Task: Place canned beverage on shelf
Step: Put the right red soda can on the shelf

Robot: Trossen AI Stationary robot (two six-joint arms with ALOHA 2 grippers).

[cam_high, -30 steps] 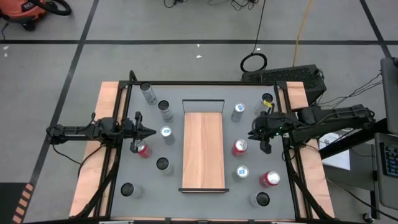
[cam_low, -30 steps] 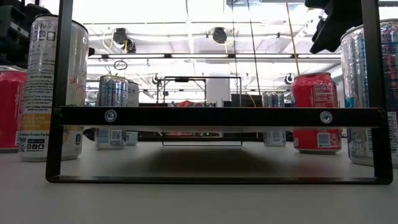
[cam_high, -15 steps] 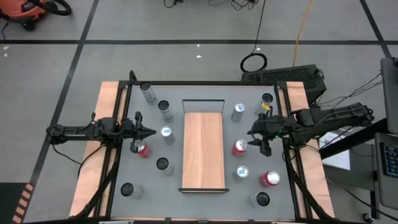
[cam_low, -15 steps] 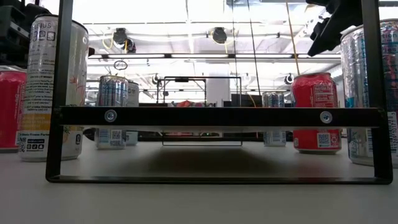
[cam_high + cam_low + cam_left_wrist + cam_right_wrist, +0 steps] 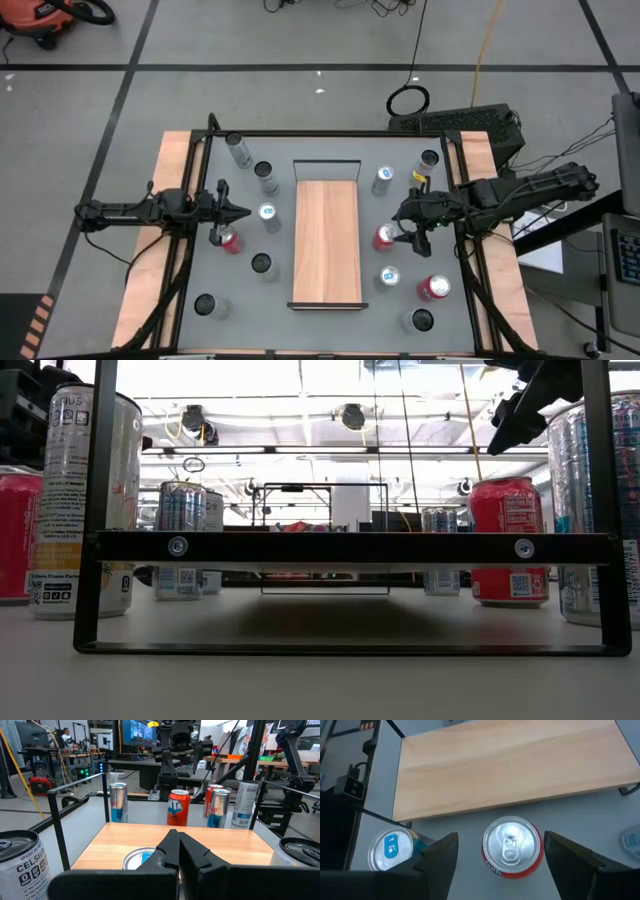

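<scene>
While the left gripper (image 5: 238,211) waits clenched at the frame's left, the right gripper (image 5: 403,231) hangs spread wide, right of centre, over a red can (image 5: 386,236). That can stands on the grey table between the fingers, ungrasped, just right of the light-wood shelf (image 5: 326,240) at centre.

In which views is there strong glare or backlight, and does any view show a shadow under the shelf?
Low view: bright ceiling lights wash out the room behind, so the shelf frame reads dark, with a soft shadow on the table beneath it. Right wrist view: the red can top shines with glare. High view: even light, faint shadows only.
</scene>
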